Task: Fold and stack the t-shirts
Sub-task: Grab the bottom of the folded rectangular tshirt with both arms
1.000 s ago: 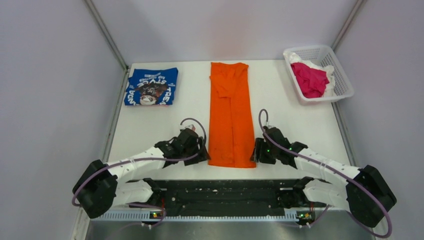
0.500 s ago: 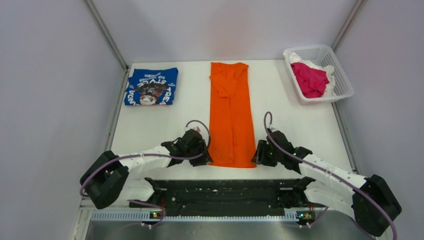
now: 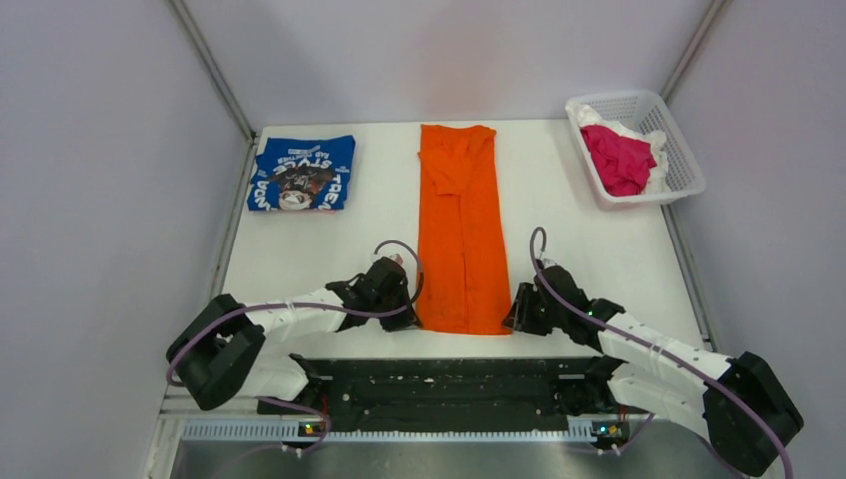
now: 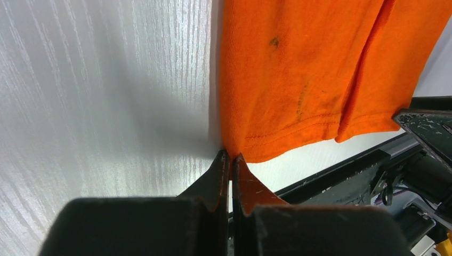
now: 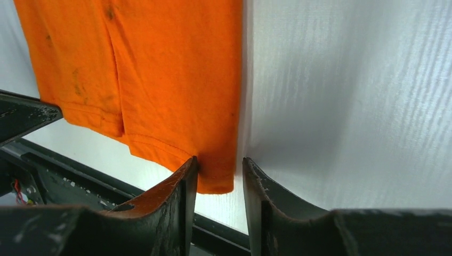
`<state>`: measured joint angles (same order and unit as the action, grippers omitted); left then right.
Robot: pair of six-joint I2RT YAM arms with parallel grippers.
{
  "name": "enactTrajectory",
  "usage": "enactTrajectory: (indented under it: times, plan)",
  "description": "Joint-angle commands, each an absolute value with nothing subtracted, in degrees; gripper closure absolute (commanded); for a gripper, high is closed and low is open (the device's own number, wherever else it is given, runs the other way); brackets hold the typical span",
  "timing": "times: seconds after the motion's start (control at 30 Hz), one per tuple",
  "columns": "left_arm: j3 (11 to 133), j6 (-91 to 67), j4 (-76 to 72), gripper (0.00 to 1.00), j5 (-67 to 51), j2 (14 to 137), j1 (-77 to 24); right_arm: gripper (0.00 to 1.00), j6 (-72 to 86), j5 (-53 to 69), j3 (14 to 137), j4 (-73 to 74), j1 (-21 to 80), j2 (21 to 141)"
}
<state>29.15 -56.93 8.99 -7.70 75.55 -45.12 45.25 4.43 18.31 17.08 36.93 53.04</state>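
Cloth lies in two places on the white bench (image 3: 599, 239): the orange t-shirt (image 3: 460, 235) is folded lengthwise into a long narrow strip down the middle, running from the far edge to just short of the near edge, and the blue t-shirt (image 3: 302, 172) sits folded into a neat rectangle at the far left corner, its white lettering and dark graphic facing up, well apart from the orange one. Both arms reach low to the near end of the orange strip, one at each corner of its hem. The left fingers (image 4: 210, 184) are pressed together with only a thin slit between them, their tips touching the near left corner of the hem; whether any cloth is caught in them I cannot tell. The right fingers (image 5: 170, 202) stand parted, with the near right corner of the hem lying in the gap between them. A white mesh basket (image 3: 684, 150) at the far right corner holds pink cloth (image 3: 619, 160).
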Motion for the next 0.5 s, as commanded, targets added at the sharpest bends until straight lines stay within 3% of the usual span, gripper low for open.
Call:
enactTrajectory:
  times: [0.0, 0.13, 0.27, 0.47]
  plan:
    - [28.7, -56.3, 8.4, 1.0, -7.8, 76.1, -45.5, 0.67, 46.1, 8.3, 16.1, 11.5, 36.6, 54.6]
    - [28.7, -56.4, 8.3, 1.0, -8.0, 76.1, -45.8, 0.77, 46.9, 11.4, 14.2, 7.5, 36.6, 55.8]
    - [28.8, -56.7, 8.8, 1.0, -8.5, 75.6, -46.7, 1.0, 47.5, 12.2, 13.6, 6.5, 36.6, 55.5]
    - [28.2, -59.4, 10.1, 1.0, -10.1, 70.9, -49.5, 1.0, 50.1, 13.7, 13.5, 10.3, 36.7, 49.3]
